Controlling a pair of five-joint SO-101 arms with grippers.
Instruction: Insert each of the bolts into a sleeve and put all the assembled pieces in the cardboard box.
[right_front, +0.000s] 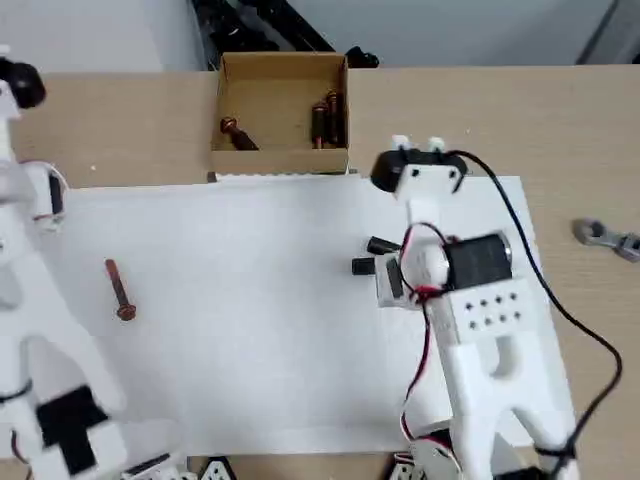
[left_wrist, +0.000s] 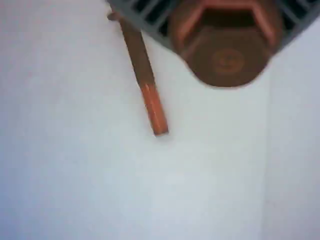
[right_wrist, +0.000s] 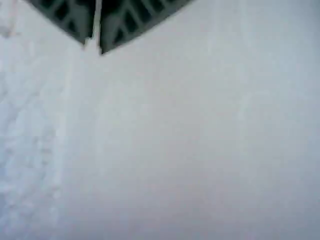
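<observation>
One brown bolt (right_front: 118, 290) lies on the left part of the white sheet (right_front: 250, 330); in the left wrist view this bolt (left_wrist: 145, 90) runs out from under my left gripper (left_wrist: 227, 30). That gripper hangs just above the sheet and is shut on a brown hex-headed bolt (left_wrist: 227, 50), seen end-on. The cardboard box (right_front: 283, 158) stands at the far edge of the sheet with a few assembled pieces (right_front: 325, 118) inside. My right gripper (right_front: 372, 256) hovers low over the sheet's right half, below the box; its jaws (right_wrist: 95, 42) are shut with nothing between them.
A metal wrench (right_front: 605, 237) lies on the bare wooden table to the right of the sheet. The left arm's white body (right_front: 40, 330) covers the sheet's left edge. Black cables trail from the right arm (right_front: 490, 330).
</observation>
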